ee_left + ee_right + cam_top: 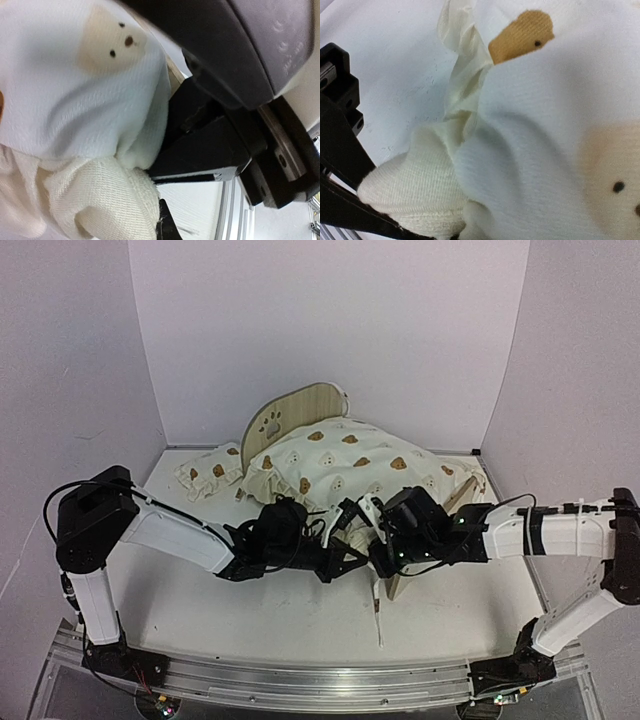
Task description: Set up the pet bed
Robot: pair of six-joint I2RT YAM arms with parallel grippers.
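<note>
Bench scene seen from above, with wrist close-ups. The pet bed (305,402), a light plywood frame, stands at the far middle of the white bench (250,615). Its rounded headboard (318,398) rises at the far left, pierced by a paw-print cutout (270,424). A pale wood edge of the frame (461,497) shows at the right. The ruffled cushion (350,462), cream cloth printed with tan and white bear faces, lies draped and rumpled over the frame and hides its base. A small matching pillow (208,472) lies on the bench just left of the bed.

The left gripper (340,552) and right gripper (378,552) meet at the cushion's near edge, close beside each other. The right wrist view shows the waffle-textured ruffle (410,195) bunched against a black finger (340,165). The fingers of each gripper are pressed together, pinching the ruffle. A narrow cloth tie (378,618) trails toward the near edge.

Open bench surface lies to the near left and near right of the bed. Pale walls bound the far, left and right sides.
</note>
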